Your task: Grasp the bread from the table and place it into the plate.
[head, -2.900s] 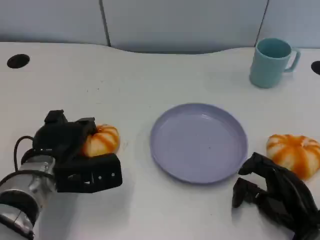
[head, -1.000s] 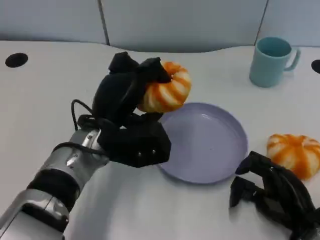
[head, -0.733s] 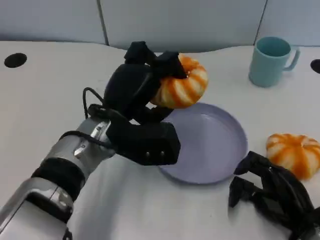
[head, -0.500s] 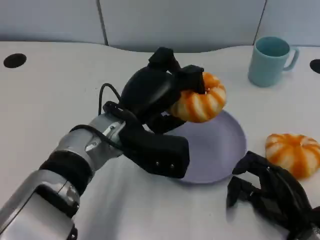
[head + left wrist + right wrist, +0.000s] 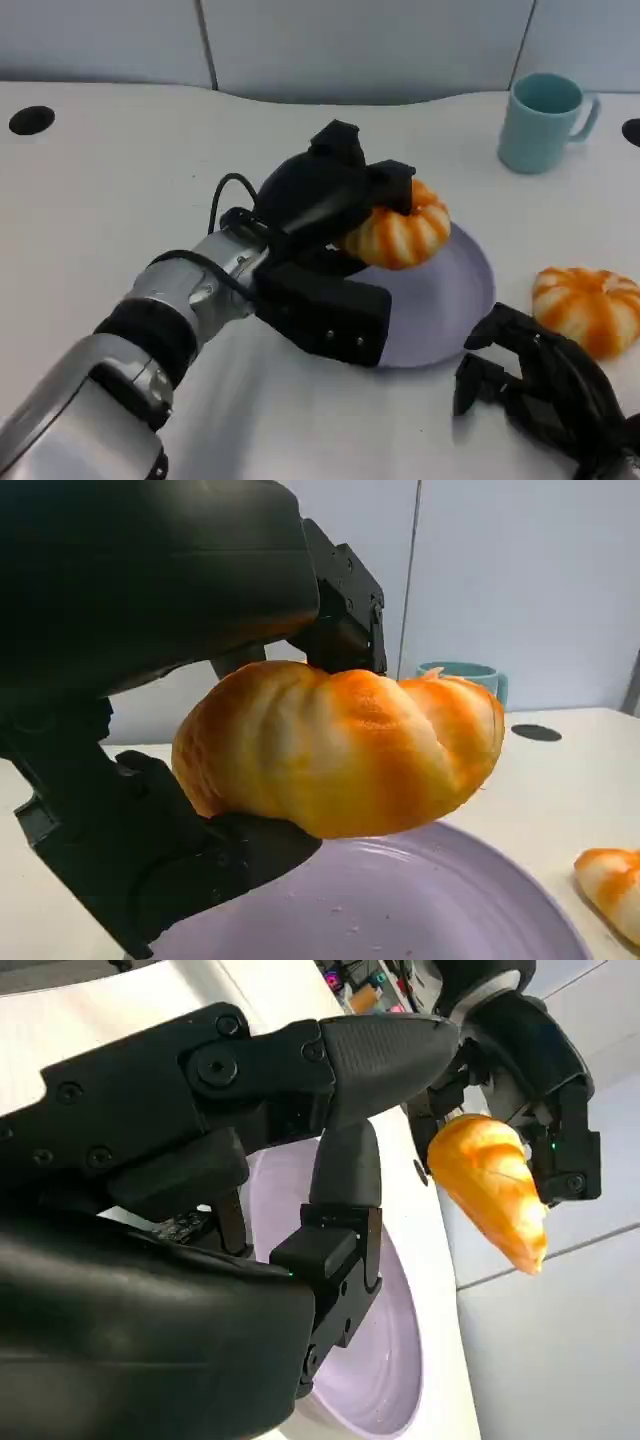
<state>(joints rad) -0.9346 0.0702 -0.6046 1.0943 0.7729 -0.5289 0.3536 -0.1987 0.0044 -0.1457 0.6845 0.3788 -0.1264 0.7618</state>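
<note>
An orange-and-white striped bread [image 5: 402, 226] hangs just above the lilac plate [image 5: 452, 298], gripped from the left by my left hand [image 5: 322, 198]. The left wrist view shows this bread [image 5: 340, 745] clear of the plate [image 5: 400, 905], with black fingers over and under it. In the right wrist view the bread [image 5: 490, 1188] sits in the left hand [image 5: 520, 1055], above the plate [image 5: 375, 1360]. My right hand [image 5: 540, 392] rests on the table at the near right, holding nothing, its fingers [image 5: 330, 1060] reaching out loosely.
A second striped bread [image 5: 588, 306] lies on the table right of the plate, just beyond my right hand. A teal mug [image 5: 540, 122] stands at the far right. Dark round holes [image 5: 34, 120] mark the white table's far corners.
My left hand has lifted the bread off the table at the left, carried it rightward over the plate, and lowered it slightly in the last half second. The right hand stayed put.
</note>
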